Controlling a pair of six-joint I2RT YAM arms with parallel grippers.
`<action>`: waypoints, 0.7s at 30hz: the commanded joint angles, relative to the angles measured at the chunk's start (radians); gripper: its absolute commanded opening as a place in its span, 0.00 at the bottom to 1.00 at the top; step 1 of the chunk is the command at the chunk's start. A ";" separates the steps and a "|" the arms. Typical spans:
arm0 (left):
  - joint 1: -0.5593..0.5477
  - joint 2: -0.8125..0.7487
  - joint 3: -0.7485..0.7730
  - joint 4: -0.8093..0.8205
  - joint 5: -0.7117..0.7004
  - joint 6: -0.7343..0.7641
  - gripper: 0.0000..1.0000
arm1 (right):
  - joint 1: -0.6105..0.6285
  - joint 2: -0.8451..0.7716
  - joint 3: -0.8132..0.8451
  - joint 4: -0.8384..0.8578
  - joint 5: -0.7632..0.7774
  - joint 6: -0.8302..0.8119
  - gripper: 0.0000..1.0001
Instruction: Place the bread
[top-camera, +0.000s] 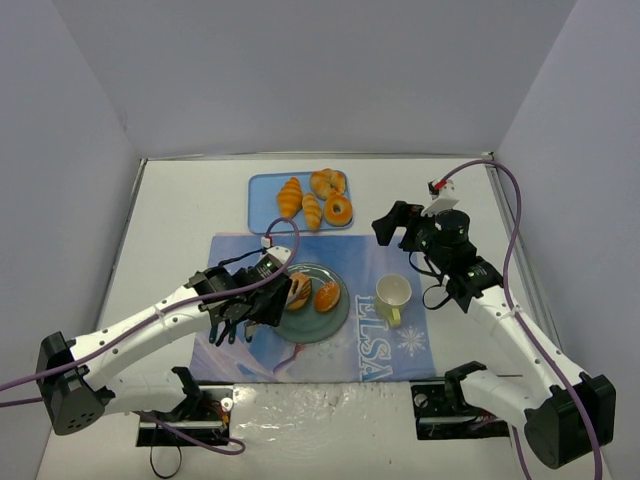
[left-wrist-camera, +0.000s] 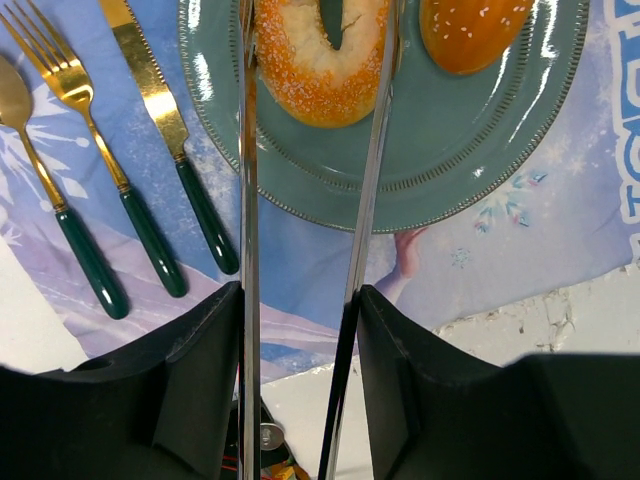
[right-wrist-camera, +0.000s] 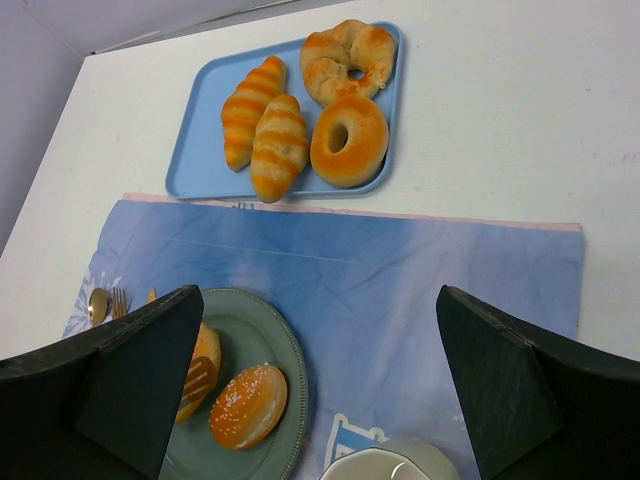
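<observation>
On plate, two buns, tray perhaps four.

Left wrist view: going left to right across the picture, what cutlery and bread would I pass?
spoon → fork → knife → sugared ring bread → sesame bun

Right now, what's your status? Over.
Left hand gripping metal tongs, right hand open and empty. Tongs straddle the sugared ring doughnut over the teal plate. Glazed seeded bun alongside, not blocking.
</observation>
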 joint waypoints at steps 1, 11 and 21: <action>-0.033 -0.005 0.027 0.055 -0.032 -0.033 0.37 | 0.007 -0.024 0.022 0.073 0.018 -0.003 1.00; -0.069 0.014 0.044 0.025 -0.075 -0.052 0.55 | 0.007 -0.020 0.023 0.074 0.015 -0.005 1.00; -0.086 -0.024 0.096 -0.003 -0.129 -0.043 0.56 | 0.008 -0.020 0.025 0.075 0.013 -0.003 1.00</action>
